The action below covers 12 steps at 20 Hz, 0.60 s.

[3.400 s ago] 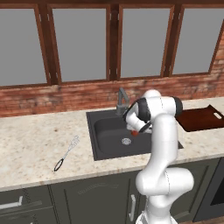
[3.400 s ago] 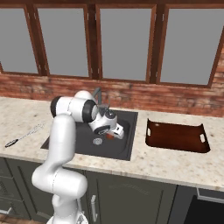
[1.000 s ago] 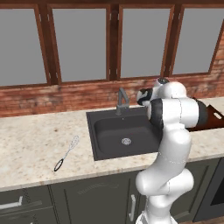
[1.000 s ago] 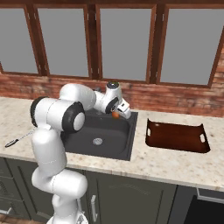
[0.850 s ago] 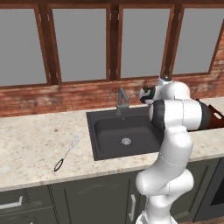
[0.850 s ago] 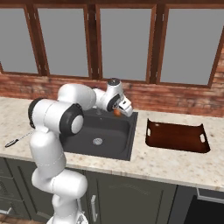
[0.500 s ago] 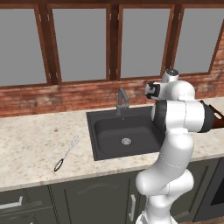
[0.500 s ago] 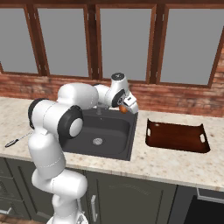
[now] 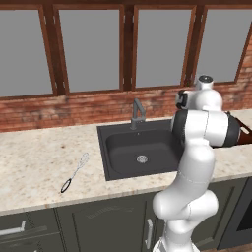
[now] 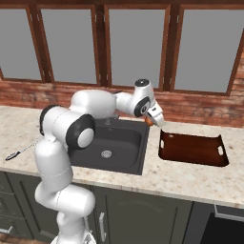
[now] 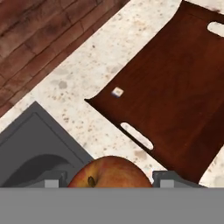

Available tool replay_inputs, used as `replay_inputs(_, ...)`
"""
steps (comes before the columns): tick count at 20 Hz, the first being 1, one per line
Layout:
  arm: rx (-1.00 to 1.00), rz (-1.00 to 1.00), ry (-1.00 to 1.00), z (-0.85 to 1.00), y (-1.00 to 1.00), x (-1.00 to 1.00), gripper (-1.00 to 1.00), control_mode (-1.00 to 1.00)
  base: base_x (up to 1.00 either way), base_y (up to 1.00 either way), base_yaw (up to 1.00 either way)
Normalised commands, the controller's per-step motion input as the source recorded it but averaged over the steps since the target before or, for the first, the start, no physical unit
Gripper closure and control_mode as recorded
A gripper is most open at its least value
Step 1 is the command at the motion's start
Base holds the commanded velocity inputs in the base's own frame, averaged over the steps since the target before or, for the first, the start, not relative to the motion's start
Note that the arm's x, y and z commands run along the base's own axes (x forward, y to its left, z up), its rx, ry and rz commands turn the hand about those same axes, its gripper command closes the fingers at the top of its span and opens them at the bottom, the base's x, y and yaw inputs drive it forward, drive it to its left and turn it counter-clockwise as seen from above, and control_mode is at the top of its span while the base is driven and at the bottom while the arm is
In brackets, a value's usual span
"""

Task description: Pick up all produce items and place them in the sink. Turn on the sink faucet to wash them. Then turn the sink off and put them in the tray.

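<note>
The white arm rose from its base, bent at a dark-jointed elbow, and reached out toward two o'clock in the right base view. Its wrist was tilted down, with the pincer (image 10: 151,120) held above the worktop. The fingers (image 11: 54,180) were closed on a red-orange fruit (image 11: 111,172), which sat pinched between them.

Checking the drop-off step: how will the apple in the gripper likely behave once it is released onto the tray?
The apple is round and smooth, so it will probably roll on the flat tray. The raised rim should likely stop it. Held in the gripper, it looks firm, unlikely to deform.
</note>
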Motion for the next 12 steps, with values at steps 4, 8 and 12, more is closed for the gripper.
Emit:
replay_inputs(4,0.0,-0.16,0.07,0.0,-0.59,-0.2,1.0,-1.0,0.0,0.0,0.0)
replay_inputs(8,0.0,-0.14,0.07,-0.17,-0.49,-0.16,1.0,-1.0,0.0,0.0,0.0)
replay_inputs(12,0.0,-0.11,0.07,-0.39,-0.38,-0.12,1.0,-1.0,0.0,0.0,0.0)
